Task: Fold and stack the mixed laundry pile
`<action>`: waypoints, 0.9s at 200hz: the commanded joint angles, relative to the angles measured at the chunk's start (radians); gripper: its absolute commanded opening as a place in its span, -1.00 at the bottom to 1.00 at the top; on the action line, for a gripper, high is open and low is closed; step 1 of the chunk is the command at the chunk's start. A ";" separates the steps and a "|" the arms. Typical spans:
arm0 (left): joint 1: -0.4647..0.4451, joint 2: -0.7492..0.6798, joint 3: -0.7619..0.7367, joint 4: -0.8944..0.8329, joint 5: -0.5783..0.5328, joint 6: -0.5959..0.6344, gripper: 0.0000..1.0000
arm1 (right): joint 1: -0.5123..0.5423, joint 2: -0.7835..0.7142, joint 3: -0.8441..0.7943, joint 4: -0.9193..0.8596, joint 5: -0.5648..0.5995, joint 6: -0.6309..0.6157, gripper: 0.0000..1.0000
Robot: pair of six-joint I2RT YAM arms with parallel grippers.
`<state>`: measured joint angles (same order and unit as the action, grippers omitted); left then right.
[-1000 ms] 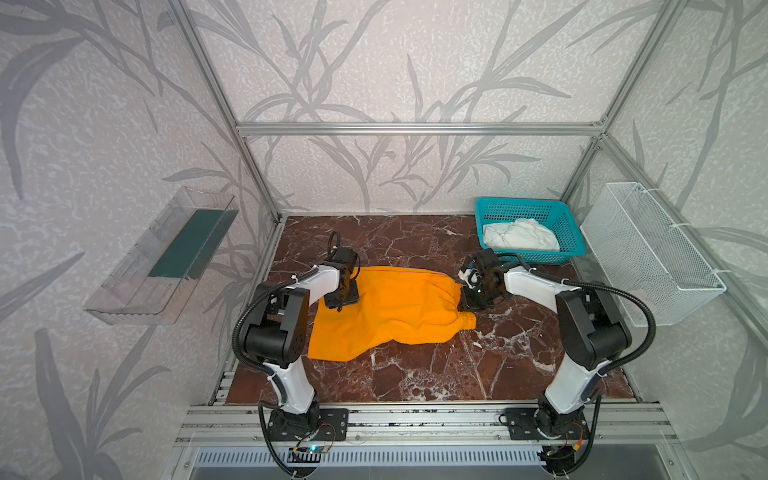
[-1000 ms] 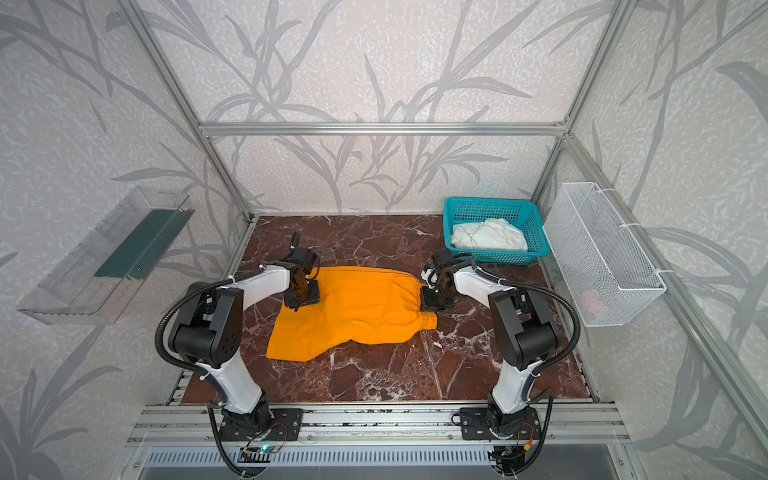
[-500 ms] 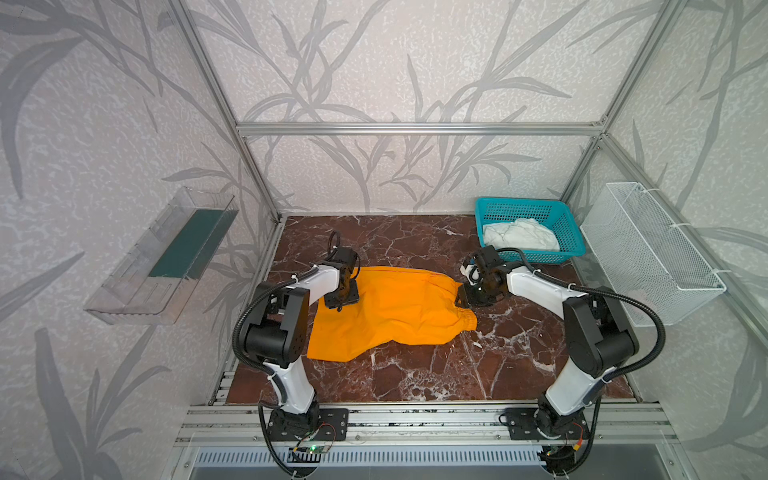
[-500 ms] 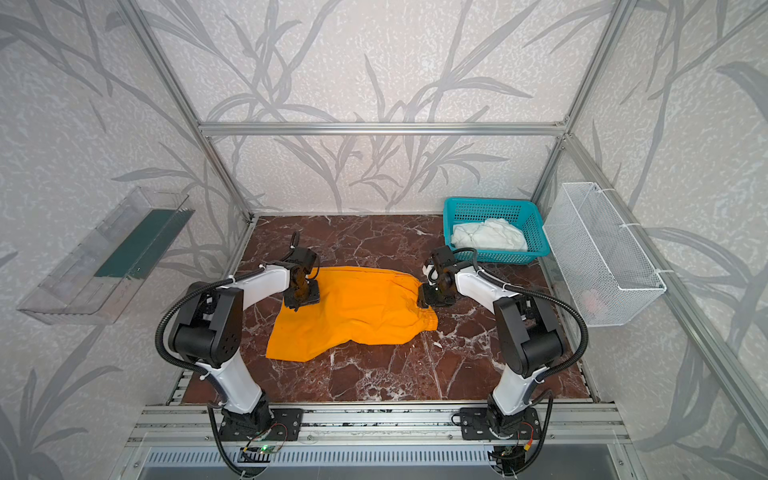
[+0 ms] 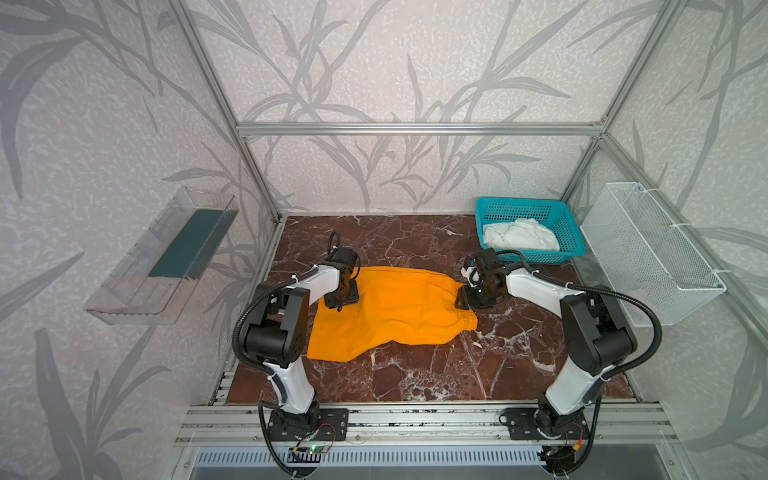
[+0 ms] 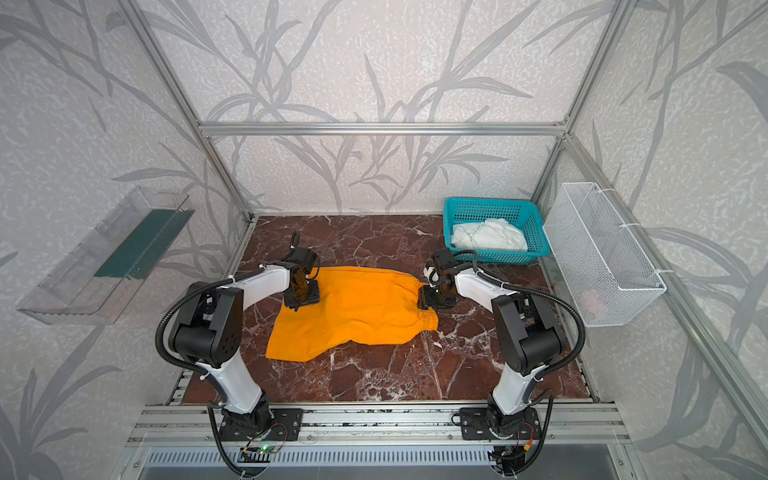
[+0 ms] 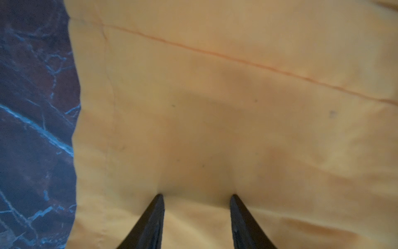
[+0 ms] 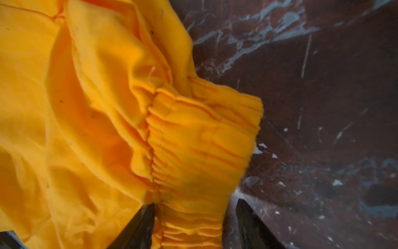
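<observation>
Found orange trousers (image 5: 390, 311) spread flat mid-desk (image 5: 415, 374); whole outline seen in both top views only. Noted white shirt (image 5: 519, 237) bundled in teal basket (image 5: 521, 210) at far right corner, well apart from the trousers. Checked left pincer (image 7: 196, 195) by left wrist view: half wide, both tips pressed onto cloth near its edge, nothing clamped. Checked right pincer (image 8: 195, 204) by right wrist view: parted astride gathered elastic band (image 8: 200, 140), one finger against cloth, the other over bare marble. Cannot resolve either gap from above.
</observation>
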<state>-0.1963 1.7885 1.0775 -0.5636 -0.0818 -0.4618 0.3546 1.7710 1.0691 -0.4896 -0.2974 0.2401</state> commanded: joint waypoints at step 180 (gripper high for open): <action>-0.029 -0.071 -0.125 0.059 0.072 -0.019 -0.03 | 0.017 0.038 0.190 -0.302 0.391 -0.113 -0.96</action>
<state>-0.2012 1.7565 1.0294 -0.5209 -0.0669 -0.4644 0.3779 1.8587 1.2209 -0.6216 -0.0998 0.1886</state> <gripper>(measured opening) 0.483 0.097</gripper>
